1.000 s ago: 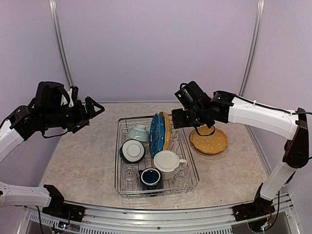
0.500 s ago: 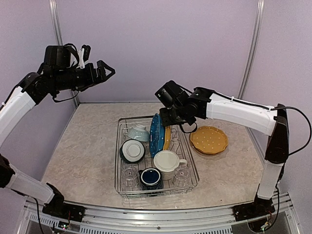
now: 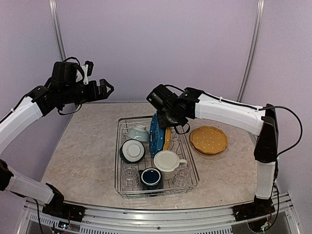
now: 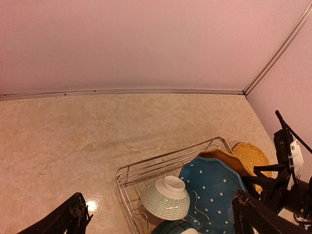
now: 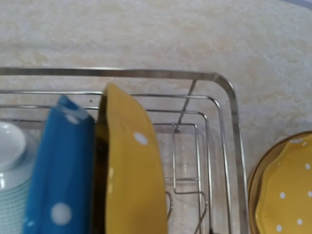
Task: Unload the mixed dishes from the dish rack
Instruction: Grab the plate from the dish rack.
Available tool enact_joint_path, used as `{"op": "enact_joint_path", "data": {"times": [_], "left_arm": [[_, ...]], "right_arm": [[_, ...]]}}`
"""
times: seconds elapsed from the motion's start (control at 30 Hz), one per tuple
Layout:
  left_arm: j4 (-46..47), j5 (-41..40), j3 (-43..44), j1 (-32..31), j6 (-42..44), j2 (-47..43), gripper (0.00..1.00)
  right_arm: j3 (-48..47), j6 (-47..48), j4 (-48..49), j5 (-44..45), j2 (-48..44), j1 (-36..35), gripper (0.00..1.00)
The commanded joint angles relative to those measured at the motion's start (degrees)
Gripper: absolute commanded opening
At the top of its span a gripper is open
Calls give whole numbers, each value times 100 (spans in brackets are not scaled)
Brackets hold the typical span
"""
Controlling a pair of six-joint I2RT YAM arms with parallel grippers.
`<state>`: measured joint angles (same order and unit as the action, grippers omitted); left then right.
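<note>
The dish rack point(image 3: 117, 161) stands mid-table. A blue plate point(image 3: 156, 135) and a yellow plate point(image 3: 167, 139) stand upright in it, with two teal bowls point(image 3: 132, 150), a cream mug point(image 3: 167, 163), a navy mug point(image 3: 151, 178) and two clear glasses point(image 3: 130, 175). My right gripper point(image 3: 165, 118) hovers just above the top edges of the two plates. Its wrist view shows the yellow plate point(image 5: 131, 165) and blue plate point(image 5: 58, 165) edge-on but no fingers. My left gripper point(image 3: 105, 89) is open and empty, high over the table's left; its wrist view point(image 4: 161, 214) looks down on the rack point(image 4: 124, 171).
A second yellow dotted plate point(image 3: 208, 140) lies flat on the table right of the rack, also in the right wrist view point(image 5: 287, 190). Purple walls close in the back and sides. An upturned ribbed bowl point(image 4: 165, 197) sits in the rack's far left corner.
My right gripper has moved left, from over the rack's right side to above the upright plates in the rack. My left arm rose, swung forward, then dropped slightly.
</note>
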<state>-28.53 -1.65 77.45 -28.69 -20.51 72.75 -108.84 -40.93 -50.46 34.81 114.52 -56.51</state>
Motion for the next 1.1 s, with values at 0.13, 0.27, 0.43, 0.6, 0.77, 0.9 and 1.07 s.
{"op": "enact_joint_path", "data": {"times": [0.13,0.27,0.43,0.6,0.77,0.9,1.07], "left_arm": [[289,110,-94,134,-52,-145,99],[246,130,-65,144,-80,-79,99],[226,106,-57,143,-67,-70,99],[221,65,-72,140,-59,-72,99],[208,87,-72,143,-76,-29,99],[201,105,-71,144,-100,2,99],[191,60,-81,144,-94,11,99]], "right_arm": [[-205,-475,-349,127,532,-43,36],[-183,-663,-276,153,619,-47,34],[-257,-831,-186,-34,676,-40,25],[-259,-912,-263,26,589,-44,19],[-274,-876,-238,59,439,-43,2],[-365,-838,-335,238,372,-68,0],[-832,-835,-934,762,342,-169,0]]}}
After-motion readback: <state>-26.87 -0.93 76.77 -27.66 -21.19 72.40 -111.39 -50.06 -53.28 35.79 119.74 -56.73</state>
